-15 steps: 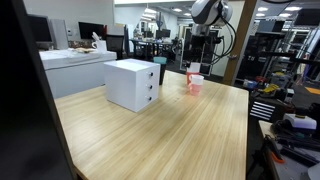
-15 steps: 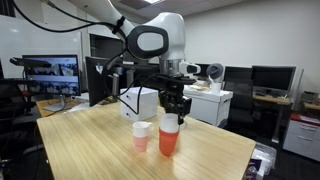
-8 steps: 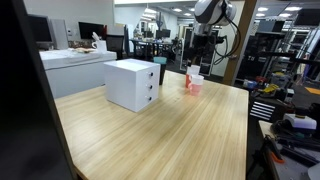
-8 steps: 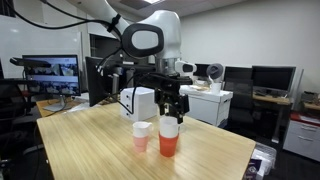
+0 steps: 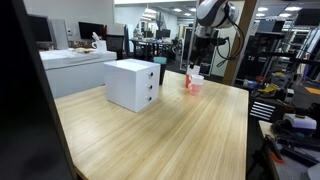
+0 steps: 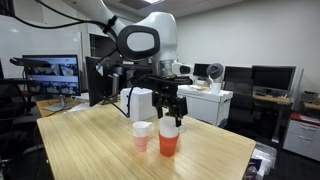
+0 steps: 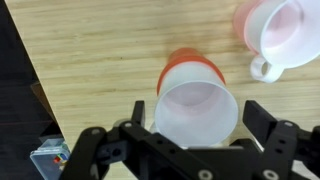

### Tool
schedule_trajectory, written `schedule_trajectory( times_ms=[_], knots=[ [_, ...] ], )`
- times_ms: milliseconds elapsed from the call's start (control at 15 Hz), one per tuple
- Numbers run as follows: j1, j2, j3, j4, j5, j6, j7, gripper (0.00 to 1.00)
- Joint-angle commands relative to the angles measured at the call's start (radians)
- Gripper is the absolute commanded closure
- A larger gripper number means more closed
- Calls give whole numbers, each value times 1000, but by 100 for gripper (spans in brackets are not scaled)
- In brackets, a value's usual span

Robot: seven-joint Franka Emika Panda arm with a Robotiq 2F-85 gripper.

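Note:
A translucent white cup [image 7: 197,108] stands nested in an orange cup [image 7: 190,62] on the wooden table [image 7: 100,50]. My gripper [image 7: 200,125] hangs open just above it, one finger [image 7: 140,115] on each side of the cup's rim and neither touching it. In an exterior view the gripper [image 6: 168,108] is a little above the white cup [image 6: 169,128], which sticks out of the orange cup [image 6: 168,144]. A pink mug [image 7: 275,30] with a white handle stands beside them, also visible as the pink mug [image 6: 141,135]. From across the table the cups [image 5: 193,82] look small under the gripper [image 5: 198,55].
A white drawer box [image 5: 132,84] stands mid-table, also seen behind the cups as the white box [image 6: 140,102]. The table edge [image 7: 35,90] runs close to the cups in the wrist view. Desks and monitors [image 6: 50,70] surround the table.
The jaws have spread open and let go of the white cup, which stays in the orange cup. The gripper has moved slightly sideways above it.

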Motion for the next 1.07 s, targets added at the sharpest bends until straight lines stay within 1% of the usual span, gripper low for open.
schedule_trajectory(
  times_ms=[0, 467, 933, 1000],
  knots=[
    [2, -23, -4, -53, -25, 57, 23, 0],
    [8, 0, 5, -63, -12, 107, 56, 0],
    [11, 16, 8, -67, -16, 123, 81, 0],
    [10, 17, 9, -67, -15, 124, 84, 18]
  ],
)
